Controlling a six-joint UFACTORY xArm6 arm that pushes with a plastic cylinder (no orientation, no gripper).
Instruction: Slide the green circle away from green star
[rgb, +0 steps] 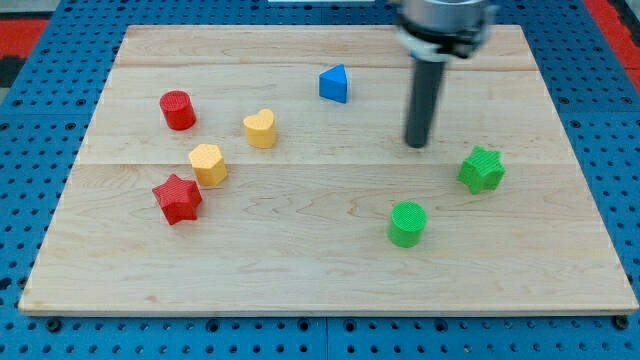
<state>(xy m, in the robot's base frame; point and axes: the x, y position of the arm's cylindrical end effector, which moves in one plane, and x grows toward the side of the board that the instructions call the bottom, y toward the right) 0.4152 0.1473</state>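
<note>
The green circle (407, 222) lies right of the board's middle, toward the view's bottom. The green star (482, 169) lies up and to the right of it, a short gap apart. My tip (416, 143) is above the green circle and to the left of the green star, touching neither.
A blue triangle (335, 84) lies up and left of the tip. At the view's left are a red circle (178, 110), a yellow heart (260, 129), a yellow hexagon-like block (208, 164) and a red star (177, 198). The wooden board (320, 280) rests on a blue pegboard.
</note>
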